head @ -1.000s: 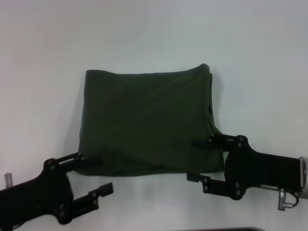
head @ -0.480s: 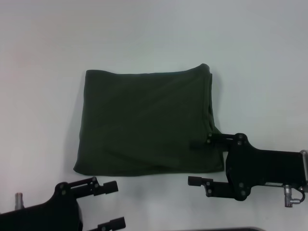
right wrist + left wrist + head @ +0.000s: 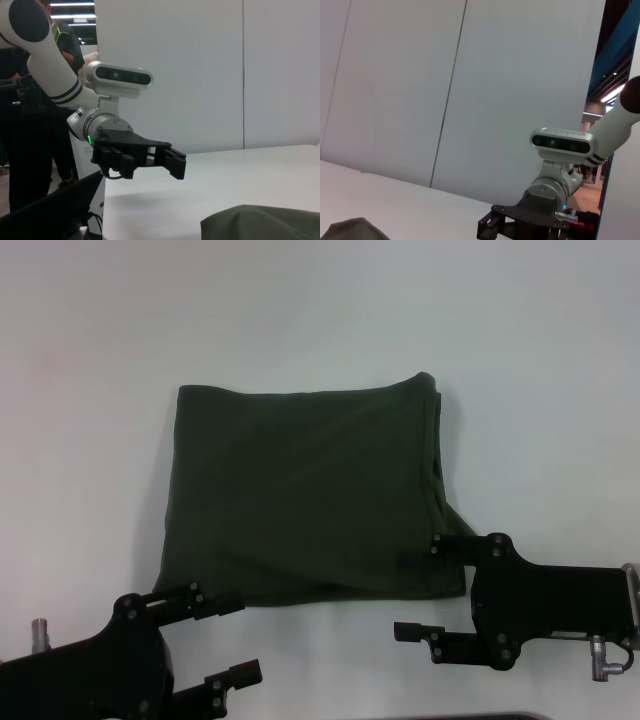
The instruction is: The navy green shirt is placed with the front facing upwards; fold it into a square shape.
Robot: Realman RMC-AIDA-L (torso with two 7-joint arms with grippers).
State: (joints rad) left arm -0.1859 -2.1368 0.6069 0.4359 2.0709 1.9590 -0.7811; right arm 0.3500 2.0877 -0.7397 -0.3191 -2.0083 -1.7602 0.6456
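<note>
The navy green shirt (image 3: 300,490) lies folded into a rough square on the white table (image 3: 540,360), plain side up, with no lettering showing. My left gripper (image 3: 235,638) hovers open just off the shirt's near left corner, touching nothing. At the near right corner my right gripper (image 3: 408,596) stands open, one finger (image 3: 412,562) over the shirt's edge and the other over bare table. A corner of the shirt (image 3: 350,231) shows in the left wrist view, with the right gripper (image 3: 492,226) beyond it. The right wrist view shows the shirt (image 3: 265,222) and the left gripper (image 3: 172,162).
A dark edge (image 3: 450,717) runs along the near side of the table. White wall panels (image 3: 200,60) stand behind the table. A person (image 3: 62,45) stands behind the left arm.
My left gripper has pulled back from the shirt's near left corner toward me. The right gripper has shifted slightly nearer. The shirt has stayed put.
</note>
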